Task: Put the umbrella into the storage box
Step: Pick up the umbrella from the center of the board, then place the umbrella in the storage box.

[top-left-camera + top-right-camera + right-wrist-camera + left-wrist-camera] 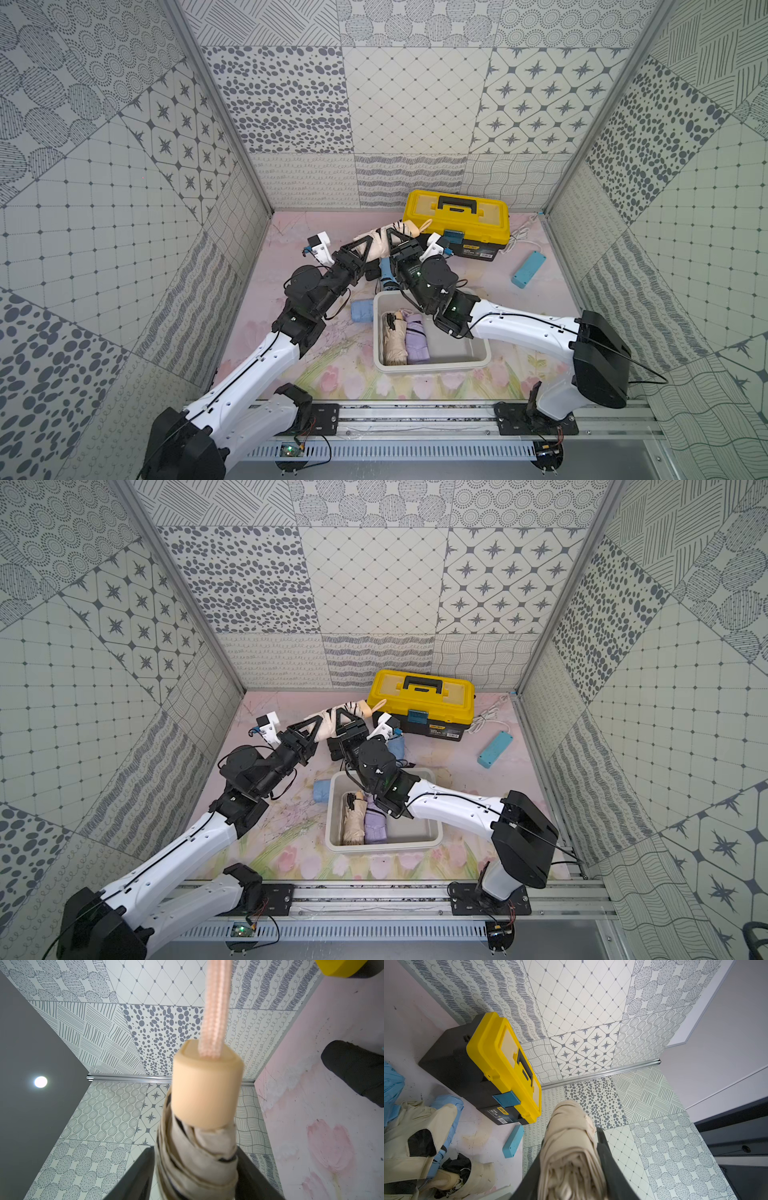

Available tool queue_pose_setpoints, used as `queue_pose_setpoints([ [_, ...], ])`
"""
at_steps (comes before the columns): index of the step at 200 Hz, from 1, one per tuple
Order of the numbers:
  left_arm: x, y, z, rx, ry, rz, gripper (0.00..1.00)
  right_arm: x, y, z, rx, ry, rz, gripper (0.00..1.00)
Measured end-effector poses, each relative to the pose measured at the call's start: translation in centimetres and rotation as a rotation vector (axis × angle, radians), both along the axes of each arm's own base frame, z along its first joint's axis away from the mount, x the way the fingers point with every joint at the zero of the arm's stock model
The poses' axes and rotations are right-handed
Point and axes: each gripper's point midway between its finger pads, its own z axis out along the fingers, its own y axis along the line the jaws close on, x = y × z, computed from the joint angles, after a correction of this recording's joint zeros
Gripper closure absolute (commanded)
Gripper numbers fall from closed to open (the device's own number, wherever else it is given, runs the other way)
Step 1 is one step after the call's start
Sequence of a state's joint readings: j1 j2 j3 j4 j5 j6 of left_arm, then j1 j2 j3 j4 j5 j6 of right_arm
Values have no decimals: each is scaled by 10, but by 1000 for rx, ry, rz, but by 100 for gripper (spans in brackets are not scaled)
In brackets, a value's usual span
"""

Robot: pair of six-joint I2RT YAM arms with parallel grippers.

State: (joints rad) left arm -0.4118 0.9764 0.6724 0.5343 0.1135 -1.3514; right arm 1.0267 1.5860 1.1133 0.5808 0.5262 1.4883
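Clamping wrinkled beige fabric umbrella [376, 245].

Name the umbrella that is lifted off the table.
The beige black-striped umbrella, held up by the left gripper; the others lie in the storage box or on the table.

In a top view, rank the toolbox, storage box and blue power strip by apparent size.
1. Storage box and toolbox: they look about alike, and the right arm covers part of the box, so no ranking.
2. Power strip: clearly smallest.
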Motion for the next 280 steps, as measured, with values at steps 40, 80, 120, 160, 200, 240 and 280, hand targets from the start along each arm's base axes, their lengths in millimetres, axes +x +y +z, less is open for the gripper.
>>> queue_pose_setpoints([
  [40,-2,4,1,-14,2,18,81,2,5,2,6,-8,3,65],
  [80,-4,6,3,-25,1,20,25,3,4,2,-4,-14,4,73],
  [120,-12,6,8,-35,-2,7,4,2,-8,-7,-100,-8,20,76],
  [160,-28,17,10,4,12,31,3,-17,-69,-10,-336,23,19,77],
  [200,-35,20,1,146,115,34,7,-49,-124,-29,-662,104,97,79],
  [240,-44,19,-42,340,312,-12,9,-85,-137,-71,-985,237,328,80],
  [280,-64,16,-93,500,493,-120,12,-112,-143,-108,-1187,355,534,82],
])
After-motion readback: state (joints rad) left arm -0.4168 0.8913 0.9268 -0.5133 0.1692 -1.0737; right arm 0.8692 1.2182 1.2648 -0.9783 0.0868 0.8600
